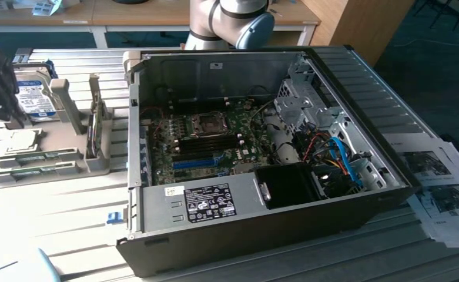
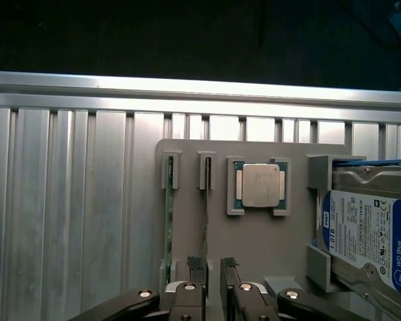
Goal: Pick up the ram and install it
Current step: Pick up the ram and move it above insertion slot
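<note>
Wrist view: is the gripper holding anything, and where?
Nothing held. The gripper is open at one end of the ram, which sits in its holder.

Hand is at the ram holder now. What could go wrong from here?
1. The open hand is lined up on the dark ram stick, which lies nearer one finger than the other; closing may catch its edge or tilt it.
2. The green ram stick stands in the next slot, just outside that finger, and might get knocked.
</note>
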Robot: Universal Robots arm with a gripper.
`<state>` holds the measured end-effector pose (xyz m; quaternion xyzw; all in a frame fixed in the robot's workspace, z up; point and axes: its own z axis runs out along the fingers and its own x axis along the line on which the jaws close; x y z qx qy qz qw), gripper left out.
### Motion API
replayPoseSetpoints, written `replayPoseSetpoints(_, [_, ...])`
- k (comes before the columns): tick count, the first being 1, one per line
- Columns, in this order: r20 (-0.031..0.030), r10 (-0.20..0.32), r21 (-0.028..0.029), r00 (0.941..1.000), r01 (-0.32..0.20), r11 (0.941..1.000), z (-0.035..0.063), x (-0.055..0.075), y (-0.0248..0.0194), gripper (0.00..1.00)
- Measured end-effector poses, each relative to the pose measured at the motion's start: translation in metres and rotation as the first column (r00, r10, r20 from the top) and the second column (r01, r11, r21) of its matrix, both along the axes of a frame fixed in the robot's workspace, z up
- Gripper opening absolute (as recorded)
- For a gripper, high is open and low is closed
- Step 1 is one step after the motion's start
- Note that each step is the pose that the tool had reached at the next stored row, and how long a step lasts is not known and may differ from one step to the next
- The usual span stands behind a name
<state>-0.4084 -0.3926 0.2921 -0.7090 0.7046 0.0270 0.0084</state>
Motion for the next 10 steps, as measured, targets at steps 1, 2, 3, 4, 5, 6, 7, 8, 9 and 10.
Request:
replayPoseSetpoints(1, [0.0,0.0,-0.0001,1.0,0.0,1.0,0.0,0.0,-0.0008,0.24])
replayPoseSetpoints(2, [0.0,0.0,-0.0001,1.0,0.0,1.0,0.0,0.0,-0.0017,0.24])
replayPoseSetpoints(3, [0.0,0.0,-0.0001,1.0,0.0,1.0,0.0,0.0,-0.0024,0.24])
replayPoseSetpoints(4, [0.0,0.0,-0.0001,1.0,0.0,1.0,0.0,0.0,-0.0032,0.24])
replayPoseSetpoints(5, [0.0,0.0,-0.0001,1.0,0.0,1.0,0.0,0.0,-0.004,0.24])
replayPoseSetpoints(6, [0.0,0.0,-0.0001,1.0,0.0,1.0,0.0,0.0,-0.0047,0.24])
replayPoseSetpoints(7, [0.0,0.0,-0.0001,1.0,0.0,1.0,0.0,0.0,-0.0052,0.24])
replayPoseSetpoints(8, [0.0,0.0,-0.0001,1.0,0.0,1.0,0.0,0.0,-0.0052,0.24])
replayPoseSetpoints(9, [0.0,0.0,-0.0001,1.0,0.0,1.0,0.0,0.0,-0.0052,0.24])
replayPoseSetpoints(10, [0.0001,0.0,-0.0001,1.0,0.0,1.0,0.0,0.0,-0.0052,0.24])
